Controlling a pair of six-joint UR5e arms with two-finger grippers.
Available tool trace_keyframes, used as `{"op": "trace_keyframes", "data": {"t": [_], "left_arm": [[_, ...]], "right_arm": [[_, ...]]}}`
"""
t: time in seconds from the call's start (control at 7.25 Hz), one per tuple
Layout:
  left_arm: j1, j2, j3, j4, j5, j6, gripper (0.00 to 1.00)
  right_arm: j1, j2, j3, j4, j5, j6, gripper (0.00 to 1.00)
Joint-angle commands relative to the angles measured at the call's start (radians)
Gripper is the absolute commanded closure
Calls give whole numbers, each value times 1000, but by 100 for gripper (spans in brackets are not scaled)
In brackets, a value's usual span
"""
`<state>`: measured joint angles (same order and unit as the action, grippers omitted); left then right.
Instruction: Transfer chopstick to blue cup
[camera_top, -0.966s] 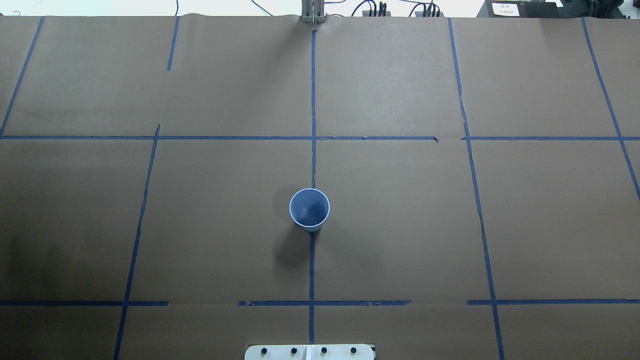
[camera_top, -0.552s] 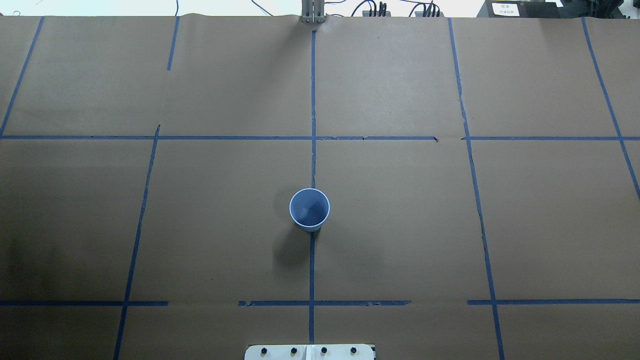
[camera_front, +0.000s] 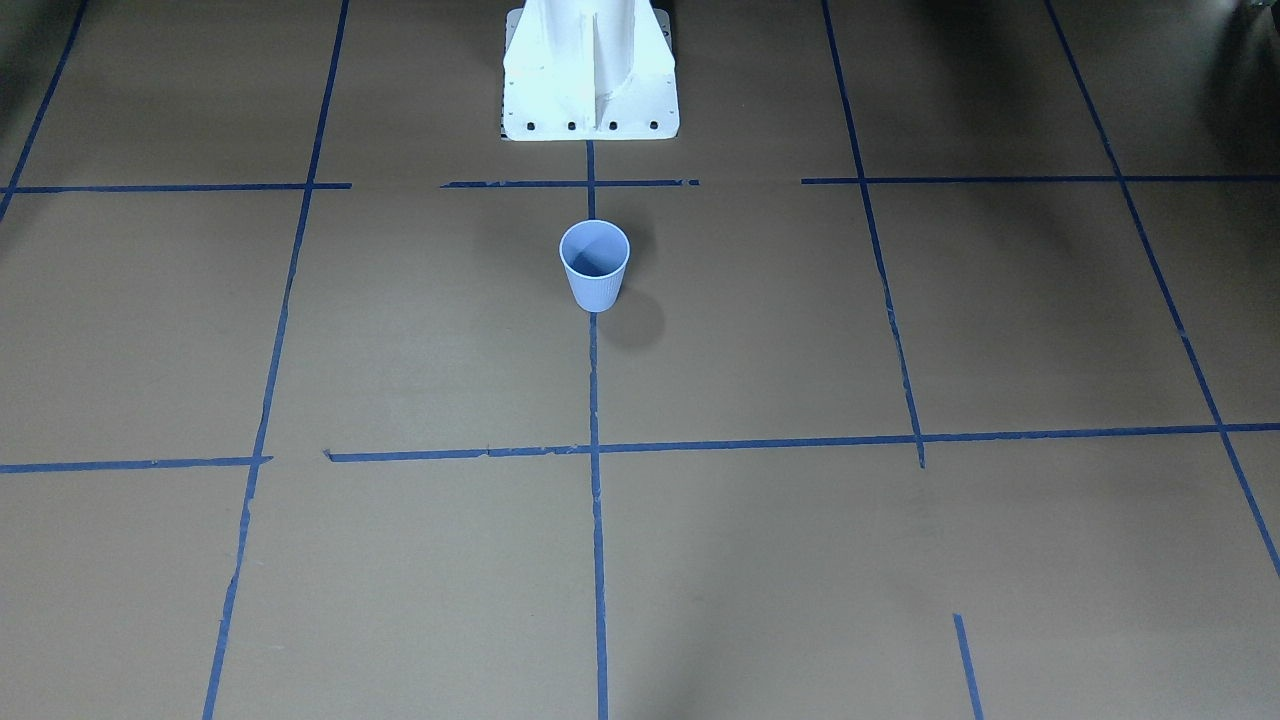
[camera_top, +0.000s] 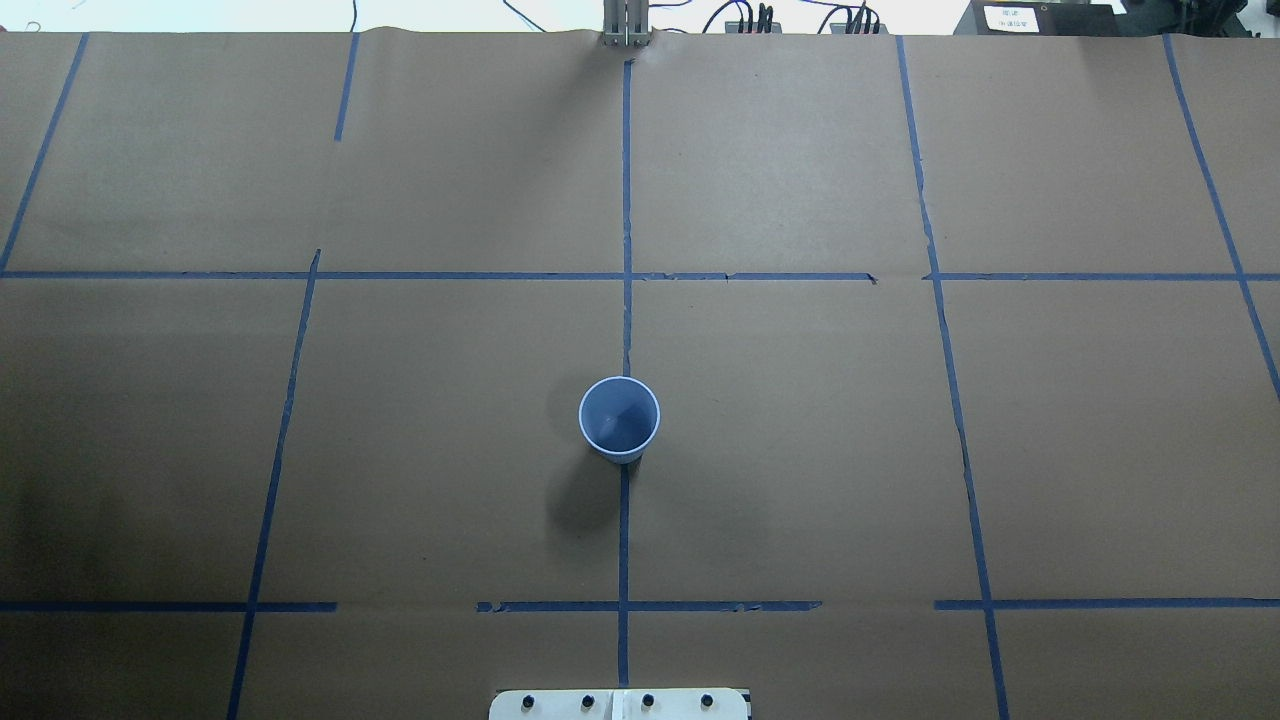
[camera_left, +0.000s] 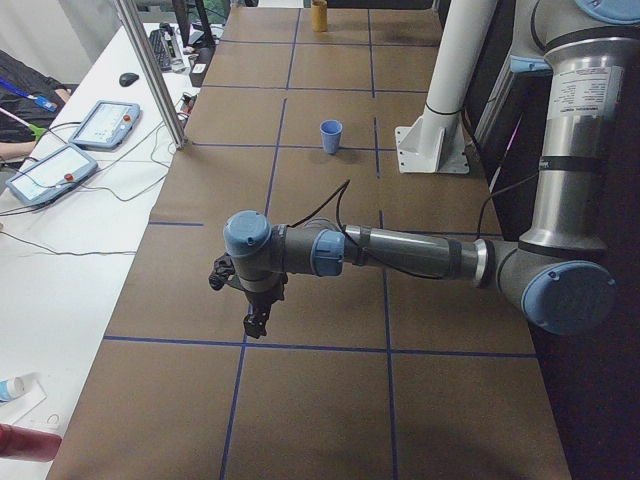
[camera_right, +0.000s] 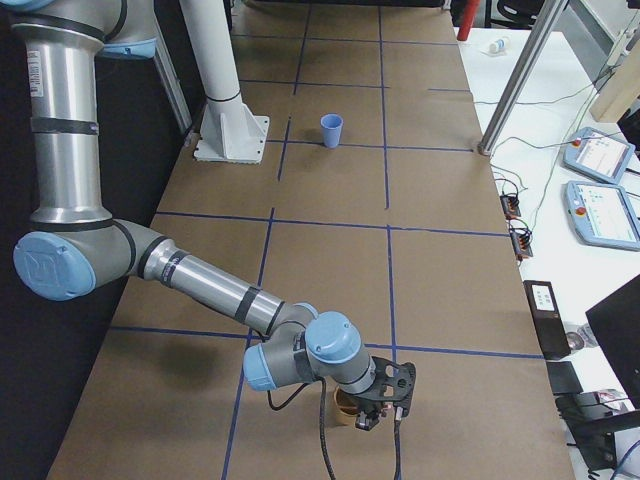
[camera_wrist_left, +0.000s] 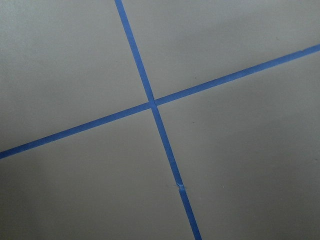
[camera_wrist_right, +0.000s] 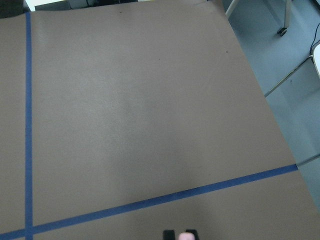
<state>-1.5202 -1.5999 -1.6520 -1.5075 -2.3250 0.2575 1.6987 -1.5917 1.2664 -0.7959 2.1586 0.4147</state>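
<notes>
— Exterior front-facing: where is the cup?
— The blue cup stands upright on the centre tape line, near the robot base.
— Overhead exterior?
— The same cup, alone on the paper.
— Exterior left?
— The left gripper hangs high over the paper, with the cup well beyond its fingers. I cannot tell how far they part.
— Exterior right?
— The right gripper has a brown cup just beside its fingers. The blue cup is far off.
— Right wrist-mounted?
— Two dark fingertips sit nearly together, with the chopstick showing a pale pink end pinched between them.
</notes>
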Motion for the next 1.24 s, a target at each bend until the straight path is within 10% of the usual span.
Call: {"op": "trace_keyframes", "data": {"t": [0.0, 0.69, 1.1], "left_arm": [[0, 0, 0, 0, -1, -1, 0], [2, -2, -2, 0, -1, -6, 0], [2, -3, -5, 0, -1, -6, 0]], "right_arm": [[50, -8, 101, -2, 3, -7, 97], [113, -25, 238, -35, 6, -88, 99], [-112, 93, 467, -450, 164, -3, 99]]}}
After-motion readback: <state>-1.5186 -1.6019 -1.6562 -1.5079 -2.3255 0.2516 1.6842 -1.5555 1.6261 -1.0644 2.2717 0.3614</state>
